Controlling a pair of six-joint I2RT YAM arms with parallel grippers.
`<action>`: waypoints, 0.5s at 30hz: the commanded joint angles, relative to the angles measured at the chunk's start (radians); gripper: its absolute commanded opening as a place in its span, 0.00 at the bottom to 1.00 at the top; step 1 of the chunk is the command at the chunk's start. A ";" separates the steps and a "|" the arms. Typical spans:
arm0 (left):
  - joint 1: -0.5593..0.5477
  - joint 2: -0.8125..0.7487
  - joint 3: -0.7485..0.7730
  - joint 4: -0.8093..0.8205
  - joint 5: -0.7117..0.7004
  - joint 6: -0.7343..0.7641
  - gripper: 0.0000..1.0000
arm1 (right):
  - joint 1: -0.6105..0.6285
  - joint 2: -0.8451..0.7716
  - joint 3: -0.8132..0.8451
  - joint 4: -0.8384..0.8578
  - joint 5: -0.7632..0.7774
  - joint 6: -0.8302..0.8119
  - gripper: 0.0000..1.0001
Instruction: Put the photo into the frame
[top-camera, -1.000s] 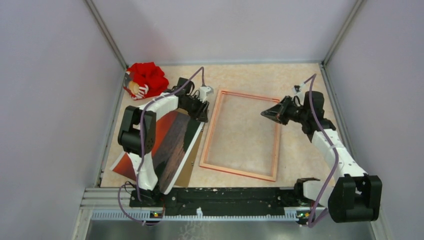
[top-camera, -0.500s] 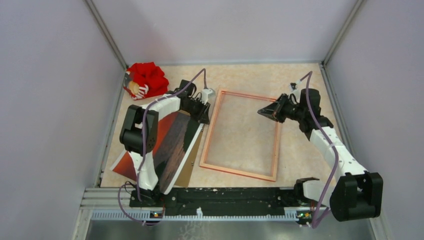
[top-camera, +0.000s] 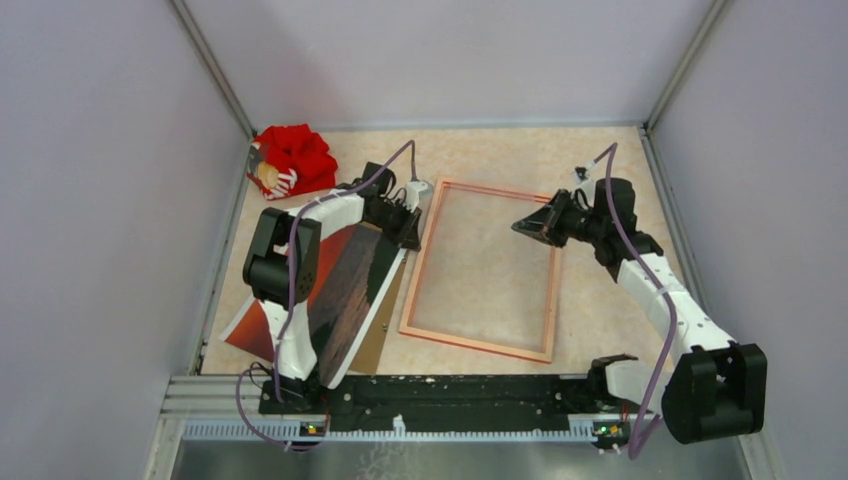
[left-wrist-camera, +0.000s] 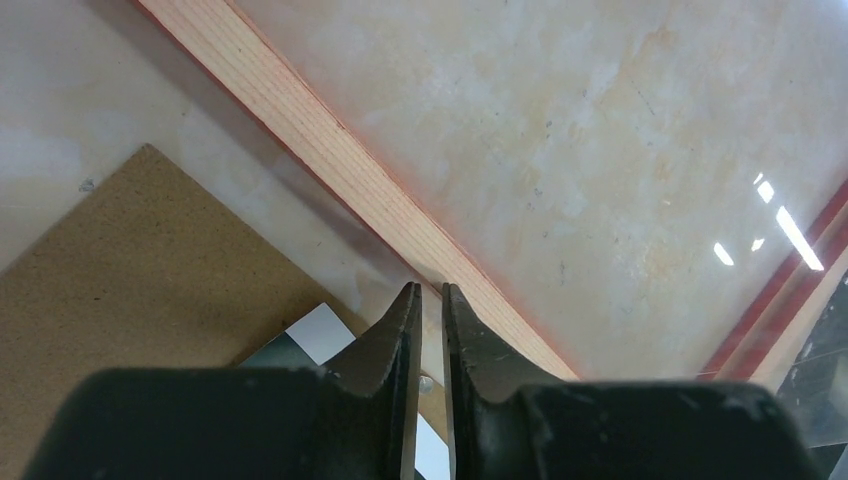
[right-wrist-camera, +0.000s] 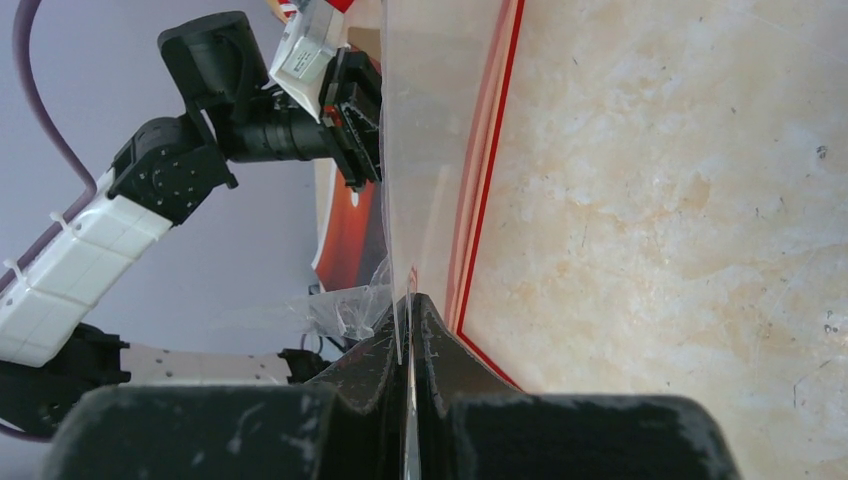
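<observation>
Red-orange sunset photo (top-camera: 350, 280) lies on a brown hardboard panel (left-wrist-camera: 120, 280) just left of the thin pale-backed wooden frame (top-camera: 478, 343), the left gripper (left-wrist-camera: 427, 290) nearly closed at its far corner, grip unclear, while the right gripper (right-wrist-camera: 410, 300) pinches a clear sheet (right-wrist-camera: 430, 120) over the frame.

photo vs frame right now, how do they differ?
The photo is a solid sheet, dark red-orange with a white border. The frame is an open rectangle, pale wood side up, with the table showing through. The photo rests on the brown backing panel at the left, partly under the left arm. The frame lies mid-table. Both are rectangles, side by side, with their long sides running near to far.
</observation>
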 joint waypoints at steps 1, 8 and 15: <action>-0.007 0.013 0.003 0.024 0.019 0.006 0.18 | 0.041 -0.017 0.051 0.020 0.010 -0.020 0.00; -0.011 0.015 0.005 0.024 0.016 0.007 0.16 | 0.066 0.004 0.061 0.025 0.031 -0.013 0.00; -0.011 0.023 0.005 0.022 0.013 0.017 0.13 | 0.095 -0.010 0.060 0.021 0.052 -0.016 0.00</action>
